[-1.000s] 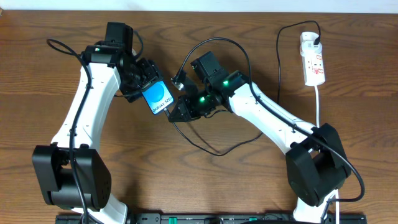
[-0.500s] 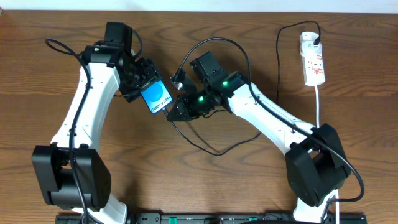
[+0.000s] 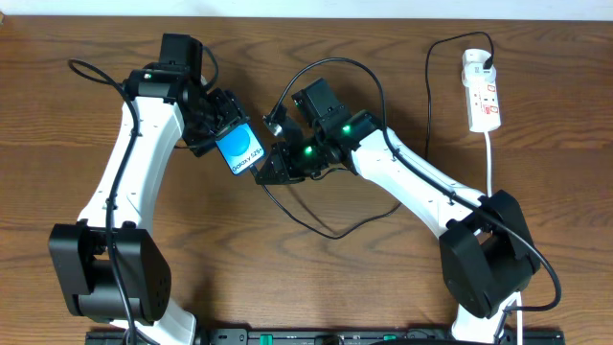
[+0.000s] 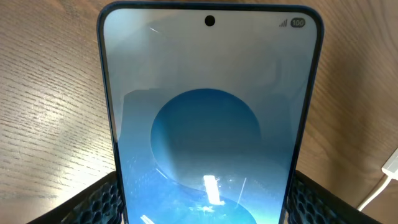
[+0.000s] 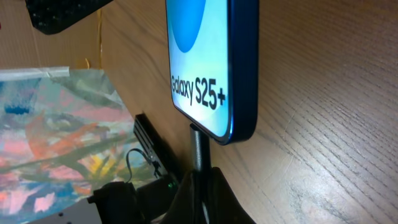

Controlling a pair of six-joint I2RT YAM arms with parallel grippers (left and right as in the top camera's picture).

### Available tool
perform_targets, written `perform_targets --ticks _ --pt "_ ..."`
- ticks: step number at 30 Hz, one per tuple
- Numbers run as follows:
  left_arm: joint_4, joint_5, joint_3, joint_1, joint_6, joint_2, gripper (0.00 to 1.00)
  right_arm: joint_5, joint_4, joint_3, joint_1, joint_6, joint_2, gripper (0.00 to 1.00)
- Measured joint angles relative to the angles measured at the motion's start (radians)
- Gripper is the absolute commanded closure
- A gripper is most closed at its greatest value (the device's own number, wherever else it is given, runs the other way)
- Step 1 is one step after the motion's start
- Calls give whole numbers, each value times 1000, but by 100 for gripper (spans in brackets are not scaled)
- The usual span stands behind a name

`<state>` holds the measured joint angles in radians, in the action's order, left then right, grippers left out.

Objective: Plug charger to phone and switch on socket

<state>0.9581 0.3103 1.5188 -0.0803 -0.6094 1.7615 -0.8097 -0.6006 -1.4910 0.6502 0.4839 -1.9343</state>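
Brown wooden table [image 3: 316,278], two white arms over it. The phone [image 3: 241,149] sits left of centre, screen up, clamped by its sides in the left gripper [image 3: 220,137], jaws closed on it. Just right of the phone's lower end, the right gripper [image 3: 269,171] is closed tight on the connector tip [image 5: 199,149] of the charger [image 3: 316,228]; the tip meets the phone's bottom edge, seating depth unclear. The cable loops below and right of the phone. The socket [image 3: 482,96] lies well right of the phone, the black plug [image 3: 476,59] at its far end; switch state too small to read.
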Motion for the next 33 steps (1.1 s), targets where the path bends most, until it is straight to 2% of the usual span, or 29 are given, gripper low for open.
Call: perform_targets --ticks 13,14,19,33 --pt "-9 -3 0 1 0 0 93 18 14 1 0 25 0 98" --pt "-9 -3 0 1 0 0 93 18 14 1 0 24 0 96" --pt "21 8 0 -3 0 0 92 47 22 1 -3 7 0 70" --pt "19 24 0 -8 0 0 93 65 -23 1 -24 -62 5 57"
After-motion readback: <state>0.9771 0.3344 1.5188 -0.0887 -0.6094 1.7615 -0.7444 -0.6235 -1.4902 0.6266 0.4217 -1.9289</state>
